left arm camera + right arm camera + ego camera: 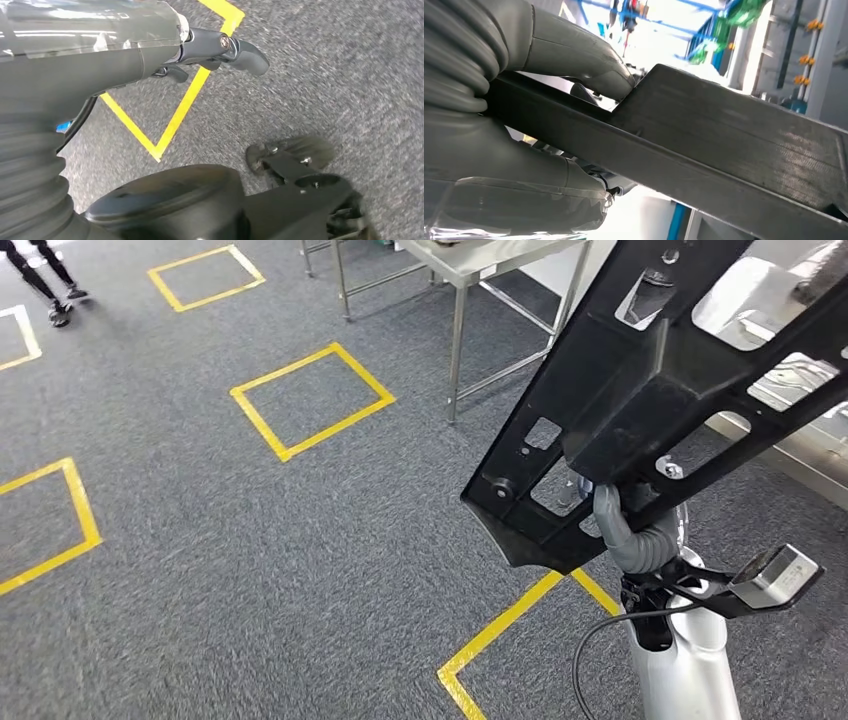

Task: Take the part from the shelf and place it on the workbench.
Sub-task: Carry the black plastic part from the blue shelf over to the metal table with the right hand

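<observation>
The part (640,380) is a long black plastic panel with several cut-outs, held up and tilted in the right half of the head view. My right hand (625,530) grips it from underneath, near its lower end. In the right wrist view the part's dark edge (724,135) runs between the thumb and fingers of my right hand (569,55). A steel workbench (480,265) on thin legs stands at the back, just beyond the part. My left hand (215,47) hangs over the carpet with its fingers apart and nothing in them.
Grey carpet carries yellow tape squares (310,400), and one yellow corner (500,635) lies by my right arm. A person's legs (45,280) stand at the far left. A second steel surface (790,440) shows behind the part at the right.
</observation>
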Available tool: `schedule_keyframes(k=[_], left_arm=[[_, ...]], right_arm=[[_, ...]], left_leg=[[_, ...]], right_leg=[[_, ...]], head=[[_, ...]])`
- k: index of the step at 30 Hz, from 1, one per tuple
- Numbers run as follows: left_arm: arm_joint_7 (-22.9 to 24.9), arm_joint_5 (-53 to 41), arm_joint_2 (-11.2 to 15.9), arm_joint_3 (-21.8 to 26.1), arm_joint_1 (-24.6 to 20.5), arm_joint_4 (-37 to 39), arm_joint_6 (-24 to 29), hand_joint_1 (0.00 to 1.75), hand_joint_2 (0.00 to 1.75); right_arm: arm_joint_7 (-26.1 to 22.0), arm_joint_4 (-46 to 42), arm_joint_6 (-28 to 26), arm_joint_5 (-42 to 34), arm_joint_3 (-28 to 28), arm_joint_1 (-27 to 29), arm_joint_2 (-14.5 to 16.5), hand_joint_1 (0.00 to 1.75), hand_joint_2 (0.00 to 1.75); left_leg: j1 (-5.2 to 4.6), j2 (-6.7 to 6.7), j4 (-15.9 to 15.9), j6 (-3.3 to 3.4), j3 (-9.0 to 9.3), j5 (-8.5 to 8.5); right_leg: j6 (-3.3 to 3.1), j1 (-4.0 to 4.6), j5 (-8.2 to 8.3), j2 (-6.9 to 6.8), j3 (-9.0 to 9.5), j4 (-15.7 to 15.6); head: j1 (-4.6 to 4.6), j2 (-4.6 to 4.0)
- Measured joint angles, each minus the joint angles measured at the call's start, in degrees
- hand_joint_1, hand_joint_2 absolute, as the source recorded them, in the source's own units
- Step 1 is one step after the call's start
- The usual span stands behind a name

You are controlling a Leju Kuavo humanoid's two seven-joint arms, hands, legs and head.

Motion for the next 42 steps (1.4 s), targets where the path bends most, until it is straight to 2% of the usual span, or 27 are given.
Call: schedule_keyframes(k=[1, 3, 4, 6, 8, 9, 10, 11, 12, 14, 15, 17, 19, 21, 23, 25, 26, 27, 29, 30, 32, 34, 36, 38, 40, 41, 42], left_arm=[[0.0, 0.0, 0.0, 0.0, 0.0, 0.0, 0.0, 0.00, 1.75], [-0.1, 0.0, 0.0, 0.1, -0.1, 0.0, 0.0, 0.00, 1.75], [-0.1, 0.0, 0.0, 0.1, -0.1, 0.0, 0.0, 0.00, 1.75], [-0.2, 0.2, 0.0, 0.2, -0.1, 0.0, 0.0, 0.00, 1.75], [-0.3, 0.4, 0.1, 0.4, 0.1, 0.0, 0.0, 0.00, 1.75], [-0.3, 0.4, 0.1, 0.4, 0.2, 0.0, 0.0, 0.00, 1.75], [-0.4, 0.4, 0.1, 0.5, 0.3, 0.0, 0.0, 0.00, 1.75], [-0.5, 0.4, 0.2, 0.5, 0.3, 0.0, -0.1, 0.00, 1.75], [-0.7, 0.3, 0.2, 0.5, 0.2, 0.0, -0.3, 0.00, 1.75], [-1.0, 0.1, 0.2, 0.5, 0.2, 0.0, -0.5, 0.00, 1.75], [-1.1, 0.1, 0.2, 0.5, 0.2, 0.0, -0.6, 0.00, 1.75], [-1.2, 0.1, 0.2, 0.5, 0.1, 0.0, -0.7, 0.00, 1.75], [-1.4, 0.1, 0.2, 0.5, 0.0, 0.0, -0.8, 0.00, 1.75], [-1.6, 0.0, 0.3, 0.5, -0.2, 0.0, -0.9, 0.00, 1.75], [-1.8, -0.1, 0.3, 0.5, -0.3, 0.0, -1.1, 0.00, 1.75], [-1.7, -0.3, 0.3, 0.5, -0.5, 0.0, -1.2, 0.00, 1.75], [-1.7, -0.4, 0.3, 0.5, -0.6, 0.0, -1.2, 0.00, 1.75], [-1.6, -0.4, 0.3, 0.5, -0.7, 0.0, -1.2, 0.00, 1.75], [-1.5, -0.5, 0.4, 0.5, -0.6, 0.0, -1.2, 0.00, 1.75], [-1.4, -0.6, 0.5, 0.5, -0.6, 0.0, -1.2, 0.00, 1.75], [-1.3, -0.6, 0.5, 0.5, -0.6, 0.0, -1.2, 0.00, 1.75], [-1.2, -0.6, 0.5, 0.5, -0.7, 0.0, -1.2, 0.00, 1.75], [-1.2, -0.5, 0.4, 0.5, -0.8, 0.0, -1.2, 0.00, 1.75], [-1.2, -0.3, 0.3, 0.5, -0.7, 0.0, -1.2, 0.00, 1.75], [-1.2, -0.2, 0.3, 0.5, -0.4, 0.0, -1.1, 0.00, 1.75], [-1.2, -0.2, 0.3, 0.5, -0.4, 0.0, -1.1, 0.00, 1.75], [-1.2, -0.2, 0.3, 0.5, -0.4, 0.0, -1.1, 0.00, 1.75]], right_arm=[[0.0, 0.0, 0.0, 0.0, 0.0, 0.1, 0.0, 1.75, 1.75], [-0.1, 0.0, 0.0, 0.0, 0.0, 0.2, 0.0, 1.75, 1.75], [-0.1, 0.0, 0.1, 0.0, 0.0, 0.3, 0.1, 1.75, 1.75], [-0.1, 0.0, 0.2, 0.0, 0.0, 0.0, 0.1, 1.75, 1.75], [0.0, 0.1, 0.1, 0.0, 0.2, -0.4, 0.1, 1.75, 1.75], [0.0, 0.2, 0.1, 0.1, 0.4, -0.5, 0.1, 1.75, 1.75], [0.1, 0.3, 0.0, 0.1, 0.5, -0.5, 0.1, 1.75, 1.75], [0.3, 0.4, 0.0, 0.2, 0.6, -0.4, 0.1, 1.75, 1.75], [0.3, 0.4, -0.1, 0.2, 0.6, -0.4, 0.1, 1.75, 1.75], [0.4, 0.4, -0.3, 0.1, 0.7, -0.4, 0.1, 1.75, 1.75], [0.4, 0.4, -0.4, 0.1, 0.7, -0.4, 0.1, 1.75, 1.75], [0.4, 0.4, -0.5, 0.0, 0.7, -0.2, 0.1, 1.75, 1.75], [0.4, 0.3, -0.5, -0.1, 0.7, -0.1, 0.1, 1.75, 1.75], [0.4, 0.2, -0.5, -0.1, 0.7, 0.0, 0.1, 1.75, 1.75], [0.4, 0.0, -0.7, -0.2, 0.6, 0.2, 0.1, 1.75, 1.75], [0.4, 0.0, -0.7, -0.3, 0.6, 0.7, 0.1, 1.75, 1.75], [0.4, 0.0, -0.7, -0.4, 0.6, 1.0, 0.0, 1.75, 1.75], [0.4, 0.0, -0.7, -0.4, 0.6, 1.2, 0.0, 1.75, 1.75], [0.4, -0.1, -0.6, -0.5, 0.6, 1.4, 0.0, 1.75, 1.75], [0.3, -0.1, -0.6, -0.6, 0.6, 1.4, 0.0, 1.75, 1.75], [0.3, -0.1, -0.3, -0.8, 0.5, 1.4, 0.0, 1.75, 1.75], [0.2, -0.1, 0.0, -1.0, 0.5, 1.4, 0.1, 1.75, 1.75], [0.2, -0.2, 0.3, -1.0, 0.4, 1.1, 0.2, 1.75, 1.75], [0.2, -0.2, 0.3, -1.0, 0.4, 0.5, 0.3, 1.75, 1.75], [0.2, -0.1, 0.4, -1.0, 0.5, 0.2, 0.4, 1.75, 1.75], [0.3, 0.0, 0.4, -1.0, 0.5, 0.2, 0.4, 1.75, 1.75], [0.4, 0.0, 0.3, -1.0, 0.5, 0.2, 0.4, 1.75, 1.75]], left_leg=[[0.01, -0.65, -1.2, 0.15, 0.40, 0.09], [0.03, 0.16, -1.8, 0.65, 0.57, 0.10], [0.11, 0.78, -2.2, 1.02, 0.67, 0.32], [0.28, 2.20, -2.8, 1.71, 0.85, 0.72], [0.07, 3.62, -2.9, 2.00, 0.84, 0.74], [-0.01, 4.35, -2.8, 2.04, 0.82, 0.69], [-0.06, 5.05, -2.8, 2.04, 0.82, 0.62], [-0.07, 5.73, -2.8, 2.01, 0.85, 0.53], [-0.07, 6.33, -2.7, 1.93, 0.93, 0.41], [-0.22, 7.31, -2.6, 1.56, 1.22, 0.05], [-0.35, 7.71, -2.5, 1.29, 1.37, -0.14], [-0.57, 8.49, -2.5, 0.67, 1.63, -0.46], [-0.48, 8.91, -2.3, 0.03, 1.89, -0.90], [-0.27, 7.10, 0.6, -0.46, 0.86, -2.93], [-0.07, 4.67, 8.0, -0.71, -2.58, -6.66], [-0.02, 3.97, 14.5, -0.85, -5.89, -8.66], [-0.02, 3.89, 14.9, -0.79, -6.27, -7.96], [-0.02, 3.73, 12.8, -0.63, -5.50, -6.11], [0.01, 1.99, 4.7, -0.07, -2.18, -1.49], [0.07, 0.94, 1.2, 0.13, -0.76, -0.14], [0.07, -0.21, -1.7, 0.36, 0.32, 0.28], [0.12, 0.78, -2.1, 0.83, 0.43, 0.48], [0.28, 2.01, -2.7, 1.58, 0.61, 0.85], [0.21, 3.33, -3.0, 2.00, 0.69, 0.94], [0.10, 4.75, -2.9, 2.09, 0.65, 0.81], [0.09, 5.43, -2.8, 2.06, 0.65, 0.71], [0.09, 6.06, -2.7, 1.97, 0.68, 0.57]], right_leg=[[0.38, -0.04, 0.16, 0.62, -0.32, 0.0], [1.22, -0.13, 0.55, 1.72, -0.79, -0.2], [1.53, -0.07, 0.41, 1.33, -0.97, 0.0], [2.05, 0.13, -1.77, -1.58, -2.62, 3.5], [2.48, 0.12, -5.49, -4.57, -6.18, 11.0], [2.66, 0.01, -6.70, -5.04, -7.81, 14.4], [2.79, -0.09, -6.98, -5.25, -8.61, 16.2], [2.88, -0.15, -6.22, -5.44, -8.26, 15.7], [2.90, -0.18, -4.62, -5.81, -6.73, 12.9], [2.60, 0.04, -1.32, -7.60, -2.08, 4.5], [2.21, 0.24, -0.47, -8.27, -0.49, 1.6], [1.38, 0.67, -0.40, -8.37, 0.33, -0.3], [0.70, 0.55, -0.29, -7.19, 0.32, -0.5], [0.02, 0.18, -0.10, -6.11, 0.59, -0.9], [-0.35, 0.02, -0.08, -5.08, 0.73, -1.0], [-0.43, 0.09, -0.12, -3.88, 0.79, -0.9], [-0.43, 0.13, -0.14, -3.18, 0.87, -0.9], [-0.41, 0.14, -0.18, -2.43, 0.97, -0.8], [-0.23, 0.17, -0.27, -0.94, 1.11, -0.7], [0.00, 0.19, -0.27, -0.28, 0.99, -0.6], [0.67, 0.08, -0.08, 0.83, 0.48, -0.5], [1.43, -0.09, 0.12, 1.47, 0.08, -0.5], [1.99, 0.06, -1.18, -1.05, -0.94, 1.4], [2.39, 0.07, -4.60, -4.39, -4.04, 7.9], [2.79, -0.17, -7.15, -5.17, -7.48, 14.8], [2.96, -0.29, -7.02, -5.30, -8.06, 16.0], [3.08, -0.41, -5.80, -5.50, -7.40, 14.7]], head=[[0.00, 0.00], [0.00, 0.00], [0.01, 0.00], [0.01, 0.00], [0.01, 0.00], [0.01, 0.00], [0.01, 0.00], [0.01, 0.00], [0.01, 0.00], [0.01, 0.00], [0.01, 0.00], [0.01, 0.00], [0.01, 0.00], [0.01, 0.00], [0.01, 0.00], [0.01, 0.00], [0.01, 0.00], [0.01, 0.00], [0.01, 0.00], [0.01, 0.00], [0.00, 0.00], [0.00, 0.00], [0.01, 0.00], [0.01, 0.00], [0.01, 0.00], [0.01, 0.00], [0.01, 0.00]])
